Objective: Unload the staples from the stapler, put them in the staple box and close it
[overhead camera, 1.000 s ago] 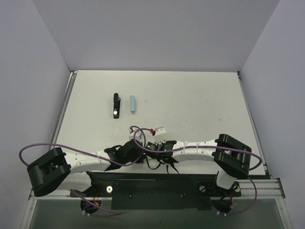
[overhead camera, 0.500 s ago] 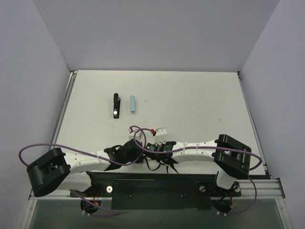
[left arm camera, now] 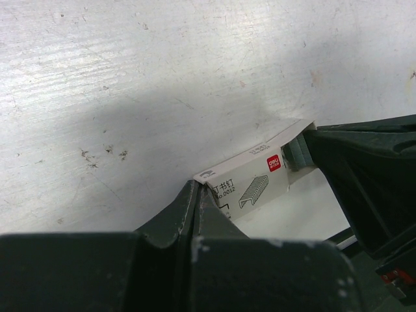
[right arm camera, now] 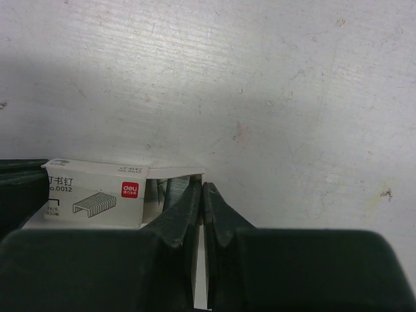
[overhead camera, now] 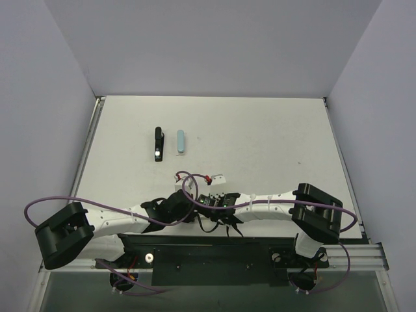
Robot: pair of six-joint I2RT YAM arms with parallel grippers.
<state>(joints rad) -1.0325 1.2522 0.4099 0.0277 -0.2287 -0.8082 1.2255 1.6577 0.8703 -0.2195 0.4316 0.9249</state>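
Left gripper [left arm camera: 195, 192] is clamped shut, tips touching the corner of the white staple box [left arm camera: 250, 182] – can't tell if it's actually pinching it. Right gripper [right arm camera: 201, 188] is closed too, tips at the box's open end where the staples [right arm camera: 162, 190] show. Versus a second ago, barely anything – the pair has crept slightly left and the left elbow sagged a bit. The black stapler [overhead camera: 157, 143] hasn't budged, lying far-left on the table [overhead camera: 260, 130], well apart from both, just beside a pale blue piece [overhead camera: 181, 142].
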